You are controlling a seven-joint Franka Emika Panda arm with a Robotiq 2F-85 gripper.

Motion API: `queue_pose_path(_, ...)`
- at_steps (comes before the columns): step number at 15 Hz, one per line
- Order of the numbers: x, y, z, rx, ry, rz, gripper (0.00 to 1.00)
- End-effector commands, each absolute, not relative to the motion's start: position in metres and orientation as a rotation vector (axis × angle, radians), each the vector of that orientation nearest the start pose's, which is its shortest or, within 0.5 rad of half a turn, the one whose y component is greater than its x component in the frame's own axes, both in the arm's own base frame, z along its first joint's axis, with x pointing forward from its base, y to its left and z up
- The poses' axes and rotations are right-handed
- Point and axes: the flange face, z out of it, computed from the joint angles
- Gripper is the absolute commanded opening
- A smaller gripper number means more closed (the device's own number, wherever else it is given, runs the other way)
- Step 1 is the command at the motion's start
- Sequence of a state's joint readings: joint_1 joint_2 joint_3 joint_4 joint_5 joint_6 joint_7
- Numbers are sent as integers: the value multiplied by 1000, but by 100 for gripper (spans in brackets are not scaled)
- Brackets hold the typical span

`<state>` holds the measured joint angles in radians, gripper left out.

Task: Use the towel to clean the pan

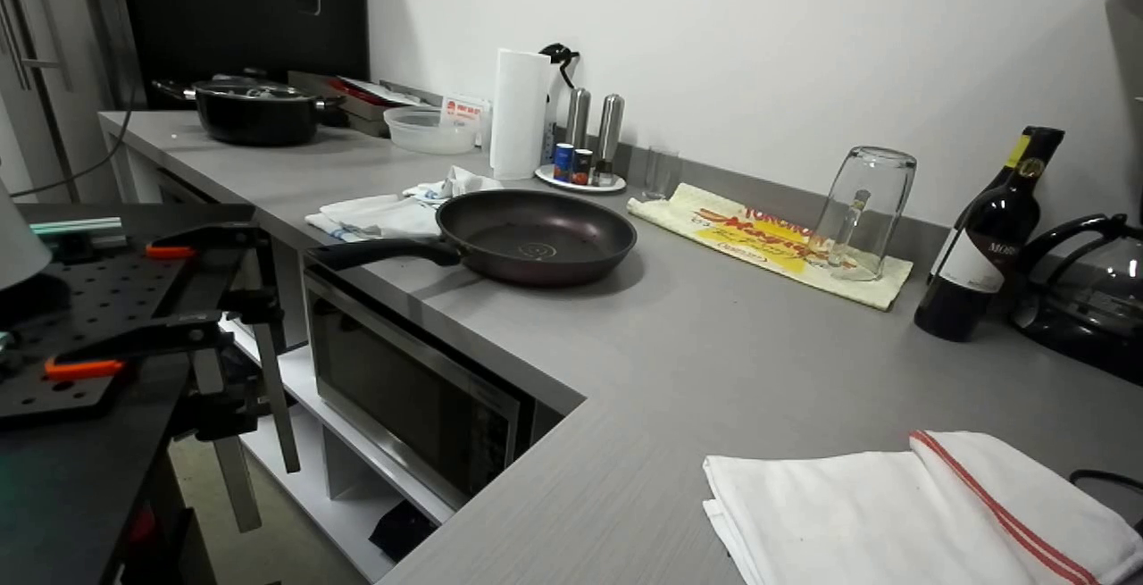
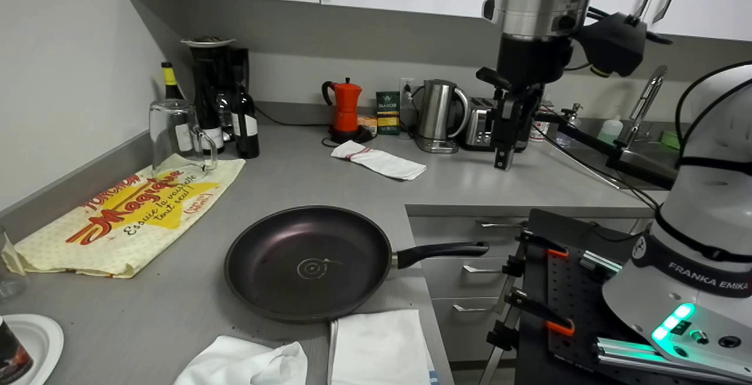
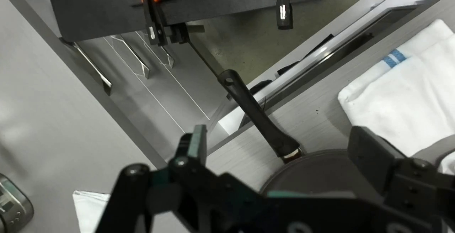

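My end effector (image 3: 280, 140) hangs above the scene with its jaws far apart, and nothing is held between them. The pan (image 2: 308, 264) sits right side up on the desk (image 2: 282, 179), and its handle (image 2: 443, 251) reaches out past the edge. Several towels are here, and I cannot be sure which one the task means. I suppose it is the folded white towel (image 3: 408, 98) with blue stripes, because it lies just beside the pan, next to a crumpled white cloth (image 2: 247, 364). Whether it touches the pan, I cannot tell. The white towel with red stripes (image 1: 848, 513) lies well apart, and the yellow towel (image 2: 147, 208) carries a glass mug (image 2: 176, 141), which looks fragile, so I would leave that one.

The folded white towel should be light and very soft; it will probably give way under a push and hang down when lifted. Therefore I would take hold of it from above, near the middle of the folded layers, so that a thick bunch is in my grip and the layers do not unfold. A corner alone would give only a loose rag. The pan seems stiff and smooth, perhaps slippery, so I should wipe with gentle pressure; otherwise it may slide or turn.
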<state>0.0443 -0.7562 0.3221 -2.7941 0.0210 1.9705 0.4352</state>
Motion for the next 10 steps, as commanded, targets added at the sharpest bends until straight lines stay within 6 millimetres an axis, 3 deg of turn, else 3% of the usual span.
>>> queue_pose_path(1,318,109,381,-3257,150,-32,100)
queue_pose_path(6,387,122,350,-3142,-120,-150,100)
queue_pose_path(10,441,142,323,-3073,-380,-111,100)
